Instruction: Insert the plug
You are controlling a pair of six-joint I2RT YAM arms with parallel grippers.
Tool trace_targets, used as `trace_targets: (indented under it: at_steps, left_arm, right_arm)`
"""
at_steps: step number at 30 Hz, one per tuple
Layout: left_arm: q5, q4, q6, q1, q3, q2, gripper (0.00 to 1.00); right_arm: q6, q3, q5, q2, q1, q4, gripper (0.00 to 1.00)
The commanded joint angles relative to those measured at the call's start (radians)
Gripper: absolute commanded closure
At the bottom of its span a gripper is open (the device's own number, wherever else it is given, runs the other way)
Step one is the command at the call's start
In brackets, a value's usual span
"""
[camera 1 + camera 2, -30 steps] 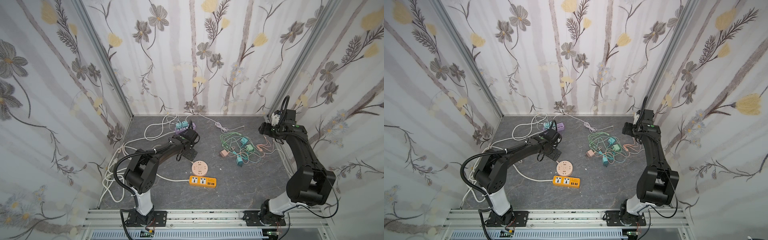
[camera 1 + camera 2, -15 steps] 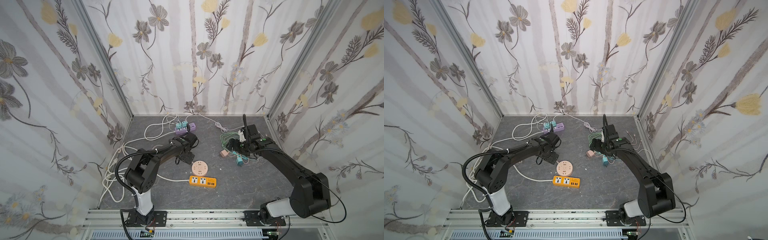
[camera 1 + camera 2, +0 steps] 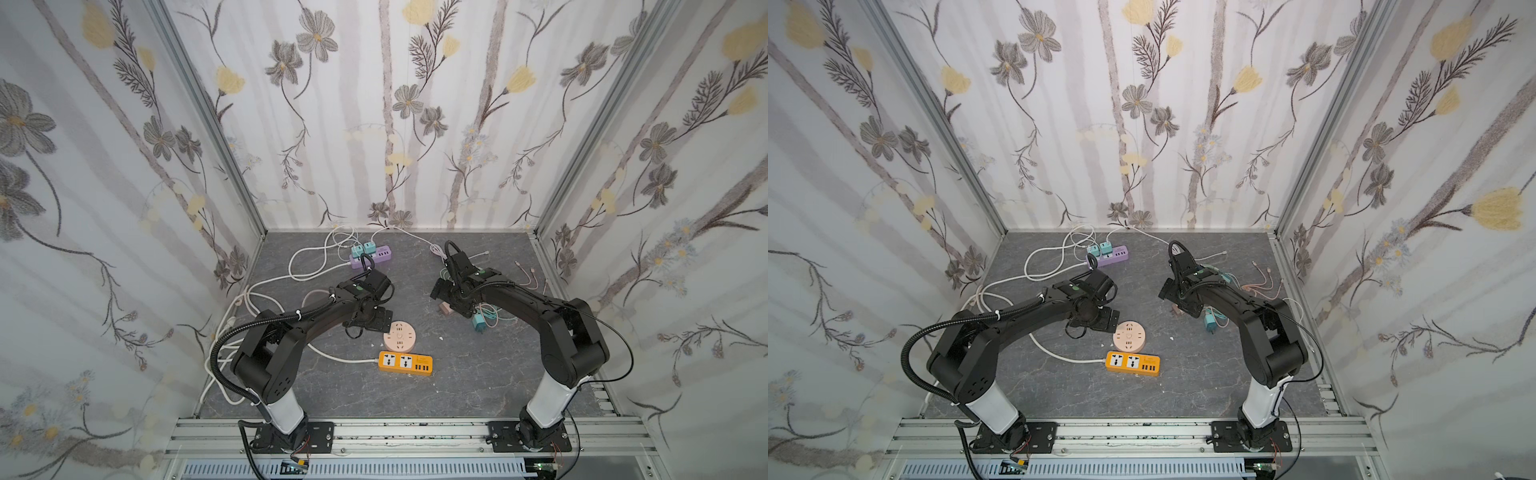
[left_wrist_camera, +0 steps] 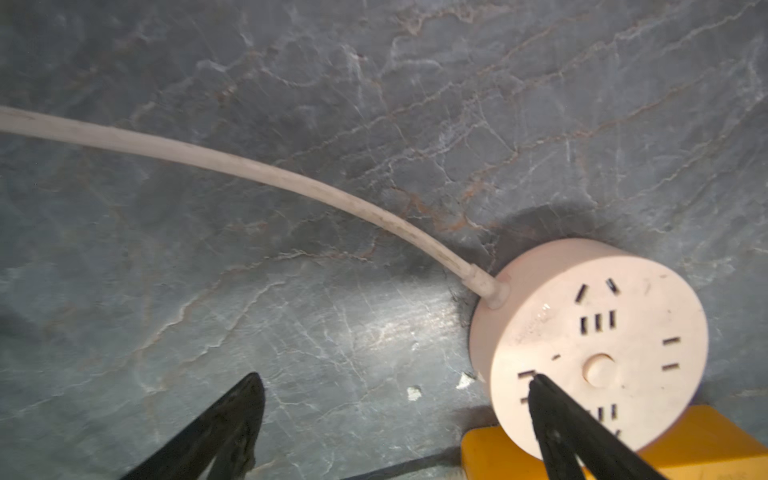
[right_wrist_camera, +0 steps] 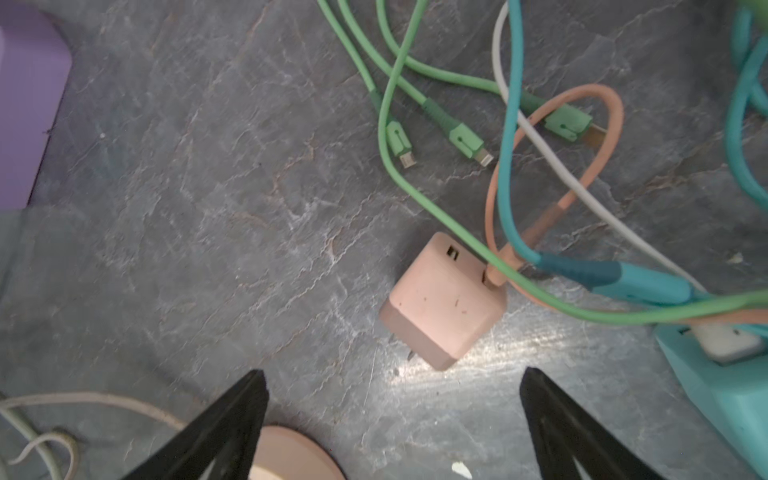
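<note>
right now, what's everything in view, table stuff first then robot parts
round socket: one, pink, mid table
orange strip: one, orange, in front of round socket
purple strip: one, purple, back, two teal adapters plugged in
plug: one, pink, right of middle, pink cable attached
teal charger: one, teal, right of the plug
loose cables: several, green, teal, pink, white, tangled by the plug
white cords: several, white, left side
table: one, grey stone
left gripper: one, black, open, by the round socket
right gripper: one, black, open, over the plug

Pink plug (image 5: 442,299), grey veined tabletop (image 5: 232,199)
</note>
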State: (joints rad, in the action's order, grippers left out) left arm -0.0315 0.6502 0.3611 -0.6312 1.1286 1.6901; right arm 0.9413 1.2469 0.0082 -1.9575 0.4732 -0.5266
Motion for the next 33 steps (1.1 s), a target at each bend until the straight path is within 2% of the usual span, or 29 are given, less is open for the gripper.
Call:
trace_targets:
  at_steps: [1, 9, 12, 15, 18, 22, 27, 30, 33]
  left_arm:
    - [-0.139, -0.059, 0.035, -0.008, -0.016, 0.005, 0.00]
    - [-0.297, -0.113, 0.018, -0.030, -0.040, 0.029, 0.00]
    - [-0.389, -0.152, 0.033, -0.032, -0.052, 0.047, 0.00]
    - [-0.447, -0.189, 0.057, -0.033, -0.062, 0.062, 0.00]
    - [-0.460, -0.212, 0.065, -0.033, -0.066, 0.066, 0.00]
    - [-0.510, -0.263, 0.076, -0.034, -0.070, 0.070, 0.00]
    - [-0.385, -0.239, 0.056, -0.032, -0.038, 0.037, 0.00]
    - [-0.334, -0.224, 0.031, -0.023, -0.007, 0.004, 0.00]
    - [-0.301, -0.223, 0.011, -0.014, 0.027, -0.021, 0.00]
  right_arm:
    - [0.094, 0.027, 0.064, -0.043, 0.004, 0.019, 0.08]
    - [0.135, 0.034, 0.125, -0.111, 0.004, 0.004, 0.20]
    - [0.134, 0.039, 0.132, -0.130, 0.004, 0.014, 0.26]
    - [0.125, 0.044, 0.141, -0.141, 0.003, 0.024, 0.36]
    - [0.093, 0.042, 0.135, -0.125, 0.002, 0.040, 0.56]
    - [-0.009, 0.009, 0.111, -0.005, 0.002, 0.127, 0.72]
    - [-0.220, 0.031, 0.049, 0.221, 0.001, 0.125, 0.75]
    - [-0.347, 0.109, 0.036, 0.330, -0.015, 0.066, 0.77]
    - [-0.418, 0.209, -0.006, 0.420, -0.071, 0.037, 0.79]
